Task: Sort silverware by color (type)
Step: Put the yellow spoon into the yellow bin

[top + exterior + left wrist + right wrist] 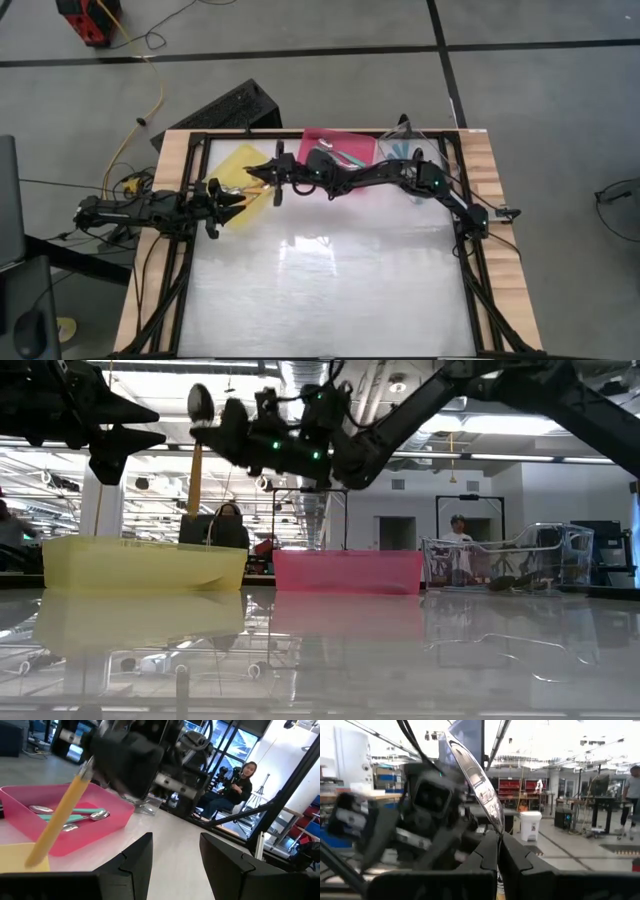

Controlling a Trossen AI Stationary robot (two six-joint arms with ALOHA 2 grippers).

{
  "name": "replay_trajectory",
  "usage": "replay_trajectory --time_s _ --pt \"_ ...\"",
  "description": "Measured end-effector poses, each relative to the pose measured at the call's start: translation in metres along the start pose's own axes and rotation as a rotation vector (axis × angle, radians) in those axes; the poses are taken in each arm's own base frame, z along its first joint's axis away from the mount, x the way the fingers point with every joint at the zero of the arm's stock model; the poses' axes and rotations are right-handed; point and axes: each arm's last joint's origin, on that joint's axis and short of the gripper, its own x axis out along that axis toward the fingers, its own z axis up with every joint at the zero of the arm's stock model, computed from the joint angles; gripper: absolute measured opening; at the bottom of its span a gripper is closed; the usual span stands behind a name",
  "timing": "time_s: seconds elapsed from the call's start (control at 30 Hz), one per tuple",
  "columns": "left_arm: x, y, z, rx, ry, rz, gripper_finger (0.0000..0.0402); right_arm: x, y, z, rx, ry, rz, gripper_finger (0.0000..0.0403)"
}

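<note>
Here your right gripper (268, 176) is pinched shut on an orange-handled spoon (196, 455), held in the air above the yellow tray (240, 160). In the low view the spoon hangs nearly upright: bowl at the top, the orange handle pointing down toward the tray's interior, its tip clear of the rim. The right wrist view shows the shiny bowl (477, 780) rising out from between the closed fingers (487, 852), so the grip sits near the neck, with the long axis running steeply from bowl to handle end.

Just beside it, your left gripper (232, 203) hovers over the near edge of the same tray, fingers (137, 860) partly spread and holding nothing. The two grippers are close, and the left one faces the hanging handle (57, 822), which crosses its camera's view on a slant; that arm is the nearest thing crowding the space over the yellow tray.

Next along the far edge of the table (330, 290) sits the pink tray (348, 572), with teal-handled spoons (75, 815) lying flat inside it. Beyond that stands the clear tray (510, 565), holding more cutlery (400, 152) that you cannot make out well. The right arm (400, 178) reaches across above the pink tray.

People (228, 525) sit in the room behind the table.
</note>
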Motion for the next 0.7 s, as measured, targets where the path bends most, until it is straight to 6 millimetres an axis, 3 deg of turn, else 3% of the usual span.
replay_trajectory --time_s 0.13,0.7 --pt "0.0000 0.0001 -0.0001 0.000 0.001 0.001 0.0148 -0.0021 -0.0033 -0.0139 0.031 0.023 -0.007 0.0023" --pt "0.0000 0.0002 -0.0001 -0.009 0.000 0.005 0.0148 -0.0019 -0.0031 -0.0128 0.033 0.020 -0.007 0.0023"
